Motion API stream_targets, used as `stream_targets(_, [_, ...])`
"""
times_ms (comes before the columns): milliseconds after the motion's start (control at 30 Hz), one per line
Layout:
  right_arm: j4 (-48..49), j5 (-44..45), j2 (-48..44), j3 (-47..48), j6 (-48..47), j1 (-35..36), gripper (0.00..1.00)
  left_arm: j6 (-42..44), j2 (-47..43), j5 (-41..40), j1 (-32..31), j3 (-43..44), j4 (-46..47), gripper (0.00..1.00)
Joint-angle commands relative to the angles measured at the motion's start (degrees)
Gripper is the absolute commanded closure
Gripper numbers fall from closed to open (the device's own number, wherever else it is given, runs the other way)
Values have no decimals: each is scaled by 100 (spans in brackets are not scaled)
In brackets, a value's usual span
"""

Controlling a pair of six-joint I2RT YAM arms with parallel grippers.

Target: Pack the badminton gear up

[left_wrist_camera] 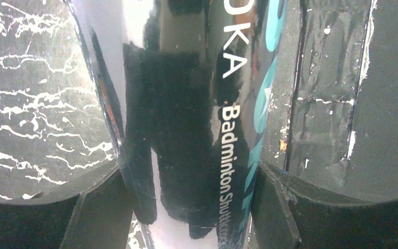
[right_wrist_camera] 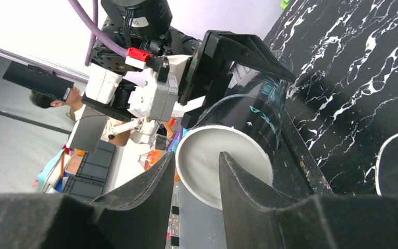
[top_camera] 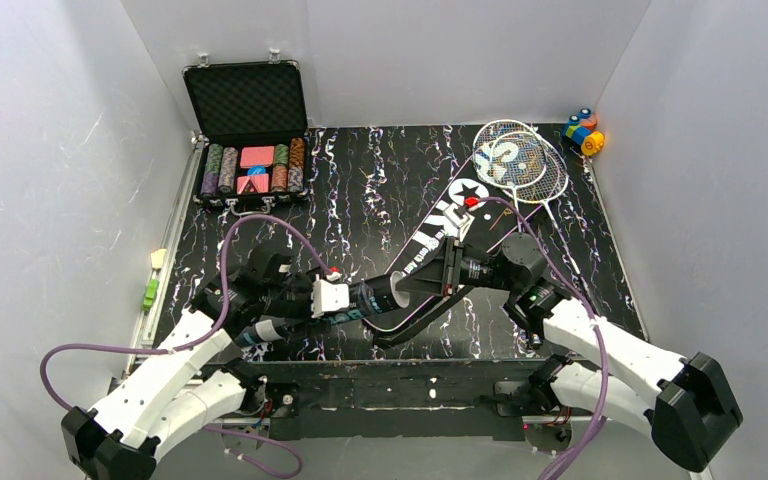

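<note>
My left gripper (top_camera: 360,302) is shut on the dark tube with teal lettering (left_wrist_camera: 197,129) and holds it level above the near middle of the table. The tube's white end (right_wrist_camera: 223,158) faces my right gripper (right_wrist_camera: 197,166), which is open, its fingertips right at that end with nothing between them. In the top view the right gripper (top_camera: 440,275) hovers over the black bag (top_camera: 438,222), which lies diagonally. Two silver-framed rackets (top_camera: 520,160) lie overlapped at the back right. No shuttlecocks are in view.
An open black case of poker chips (top_camera: 250,150) stands at the back left. Colourful toy blocks (top_camera: 585,130) sit in the back right corner. White walls close in three sides. Small green and cream pieces (top_camera: 152,285) lie off the left edge.
</note>
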Motion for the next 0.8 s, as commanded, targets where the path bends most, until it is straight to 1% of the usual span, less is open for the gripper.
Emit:
stream_targets(0, [-853, 212, -406, 107, -381, -40, 54, 162, -133, 747, -126, 349, 625, 100])
stream_targets(133, [-1352, 166, -823, 147, -546, -373, 54, 203, -173, 742, -126, 307, 605, 100])
stream_targets(233, [-1658, 193, -925, 185, -695, -433, 54, 183, -167, 756, -127, 310, 614, 100])
stream_targets(300, [-1670, 230, -956, 149, -690, -442, 56, 175, -168, 762, -127, 321, 619, 100])
stream_targets(333, [-1672, 257, -954, 130, -691, -443, 58, 164, -168, 753, -127, 324, 617, 100])
stream_targets(433, [-1716, 307, -938, 125, -716, -443, 71, 153, -162, 739, -127, 346, 609, 100])
stream_targets(567, [-1970, 254, -863, 240, -880, -435, 84, 138, -150, 738, -127, 365, 612, 100])
stream_targets(667, [-2202, 295, -831, 381, -1069, -364, 89, 143, -131, 745, -126, 363, 613, 100])
stream_targets(767, [-2658, 511, -716, 690, -1346, -108, 89, 148, -90, 752, -127, 383, 638, 100])
